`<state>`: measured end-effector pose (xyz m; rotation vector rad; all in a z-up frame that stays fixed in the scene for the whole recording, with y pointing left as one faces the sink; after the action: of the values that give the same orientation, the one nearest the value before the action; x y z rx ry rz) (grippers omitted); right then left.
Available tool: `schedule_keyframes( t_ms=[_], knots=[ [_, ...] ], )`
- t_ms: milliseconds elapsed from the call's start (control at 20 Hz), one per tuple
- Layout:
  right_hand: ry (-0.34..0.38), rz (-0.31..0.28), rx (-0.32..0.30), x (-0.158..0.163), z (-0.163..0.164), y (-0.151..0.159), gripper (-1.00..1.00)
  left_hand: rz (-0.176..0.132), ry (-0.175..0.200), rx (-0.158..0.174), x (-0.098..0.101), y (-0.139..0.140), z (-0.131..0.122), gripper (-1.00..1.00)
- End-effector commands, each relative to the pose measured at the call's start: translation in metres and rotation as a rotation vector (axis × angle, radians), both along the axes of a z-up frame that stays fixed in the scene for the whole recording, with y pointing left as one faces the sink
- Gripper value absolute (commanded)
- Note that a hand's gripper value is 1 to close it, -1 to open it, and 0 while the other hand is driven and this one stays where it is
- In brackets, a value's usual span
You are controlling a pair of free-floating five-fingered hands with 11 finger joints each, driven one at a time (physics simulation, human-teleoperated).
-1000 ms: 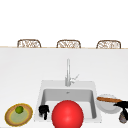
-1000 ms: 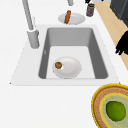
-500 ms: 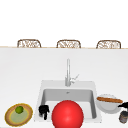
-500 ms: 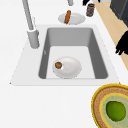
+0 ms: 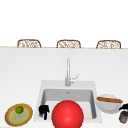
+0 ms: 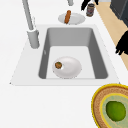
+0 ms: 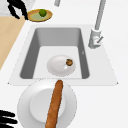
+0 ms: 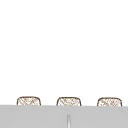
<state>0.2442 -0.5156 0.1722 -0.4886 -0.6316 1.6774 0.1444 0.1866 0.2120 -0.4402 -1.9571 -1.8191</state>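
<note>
- Right hand [image 5: 124, 108]: at the right edge of the front view, directly above a dark jar [image 5: 123, 117] on the counter. In the left side view the fingers [image 6: 85, 5] hang down just beside the jar [image 6: 90, 9]. Whether they touch it cannot be told; nothing is seen in the grasp.
- Left hand [image 5: 44, 110]: hovers at the front left corner of the sink [image 5: 42, 86], fingers pointing down in a loose curl, holding nothing. In the left side view it [image 6: 122, 45] hangs over the counter's front edge, beside the basin.
- Jar: upright on the counter, just beside a white plate [image 5: 108, 108] to the right of the sink.
- White plate: carries a long brown sausage-like item [image 7: 55, 105] lying across it.
- Sink basin: holds a white bowl [image 6: 70, 68] with a small brown item [image 6: 58, 65] at its rim.
- Faucet [image 5: 68, 72]: stands behind the basin, at its middle.
- Round woven plate [image 5: 10, 117]: on the counter left of the sink, with a green fruit [image 5: 19, 109] on it.
- Red sphere [image 5: 67, 115]: in front of the sink in the front view.
- Three woven chair backs [image 5: 68, 44]: beyond the counter's far edge.
</note>
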Motion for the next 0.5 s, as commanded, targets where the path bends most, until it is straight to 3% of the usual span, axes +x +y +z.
schedule_keyframes(
  t_ms=[0, 250, 450],
  knots=[
    [0.084, 0.000, 0.005, 0.014, -0.011, 0.005, -1.00, 0.000, 0.000, 0.000, 0.000, 0.000, 0.000, 0.00],
    [0.142, -0.005, 0.023, 0.035, -0.032, 0.001, -1.00, 0.000, 0.000, 0.000, 0.000, 0.000, 0.000, 0.00],
    [0.250, -0.002, 0.027, 0.045, -0.038, -0.005, -1.00, 0.000, 0.000, 0.000, 0.000, 0.000, 0.000, 0.00]
  ],
)
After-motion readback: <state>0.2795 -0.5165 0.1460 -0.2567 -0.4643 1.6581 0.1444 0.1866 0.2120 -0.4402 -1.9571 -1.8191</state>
